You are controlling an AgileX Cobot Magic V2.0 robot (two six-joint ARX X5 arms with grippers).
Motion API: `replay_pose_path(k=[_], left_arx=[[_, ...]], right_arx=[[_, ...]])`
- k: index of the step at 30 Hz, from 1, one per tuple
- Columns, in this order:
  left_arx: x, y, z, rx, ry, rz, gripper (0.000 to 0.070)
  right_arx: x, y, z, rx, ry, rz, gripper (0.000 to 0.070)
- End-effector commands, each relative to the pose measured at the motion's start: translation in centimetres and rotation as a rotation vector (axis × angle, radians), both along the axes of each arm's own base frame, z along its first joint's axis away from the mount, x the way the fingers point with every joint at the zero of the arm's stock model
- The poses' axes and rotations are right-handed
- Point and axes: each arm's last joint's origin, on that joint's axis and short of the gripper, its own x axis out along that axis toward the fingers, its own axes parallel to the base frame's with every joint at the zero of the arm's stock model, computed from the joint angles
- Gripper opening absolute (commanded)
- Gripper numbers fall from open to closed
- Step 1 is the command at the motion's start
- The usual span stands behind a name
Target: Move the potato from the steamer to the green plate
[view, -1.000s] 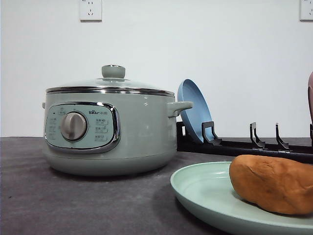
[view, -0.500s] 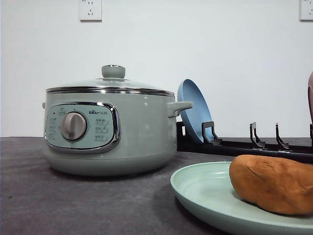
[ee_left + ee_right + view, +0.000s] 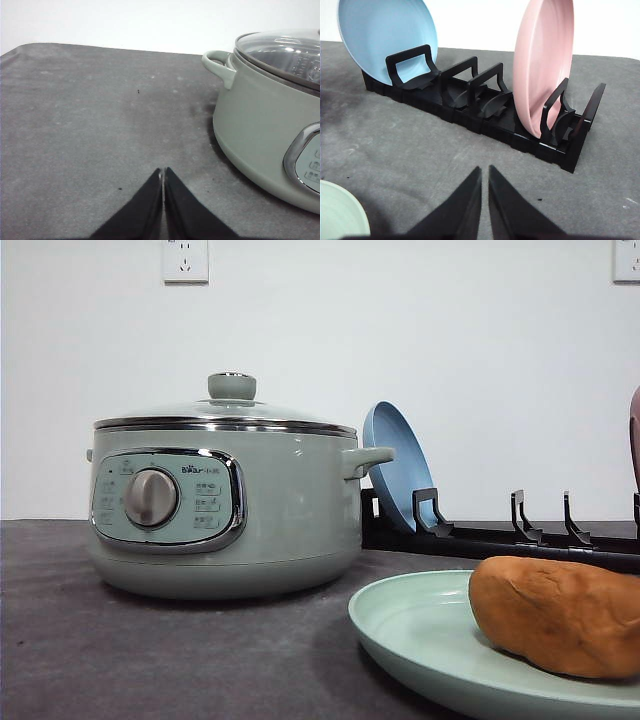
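Observation:
The orange-brown potato [image 3: 560,615] lies on the pale green plate [image 3: 420,635] at the front right of the table. The sage-green steamer [image 3: 225,500] stands at the left with its glass lid on; its side and handle also fill the edge of the left wrist view, steamer [image 3: 260,115]. My left gripper [image 3: 163,172] is shut and empty over bare grey table beside the steamer. My right gripper [image 3: 485,170] is shut and empty, facing the dish rack, with a sliver of the green plate [image 3: 340,215] at the corner.
A black dish rack [image 3: 485,110] runs along the back right, holding a blue plate [image 3: 385,35] and a pink plate [image 3: 542,65] on edge. The blue plate [image 3: 395,470] leans behind the steamer's handle. Grey table [image 3: 90,125] lies open left of the steamer.

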Motion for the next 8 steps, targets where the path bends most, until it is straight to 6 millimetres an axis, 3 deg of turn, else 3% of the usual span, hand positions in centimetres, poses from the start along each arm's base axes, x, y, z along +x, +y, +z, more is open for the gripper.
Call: replay_pose_path(k=[1, 8], left_arx=[[0.09, -0.01, -0.73, 0.010, 0.024, -0.003, 0.0000], [0.09, -0.01, -0.73, 0.010, 0.024, -0.003, 0.0000]], right_arx=[[0.03, -0.03, -0.08, -0.008, -0.004, -0.002, 0.0012], [0.03, -0.03, -0.08, -0.008, -0.004, -0.002, 0.0013]])
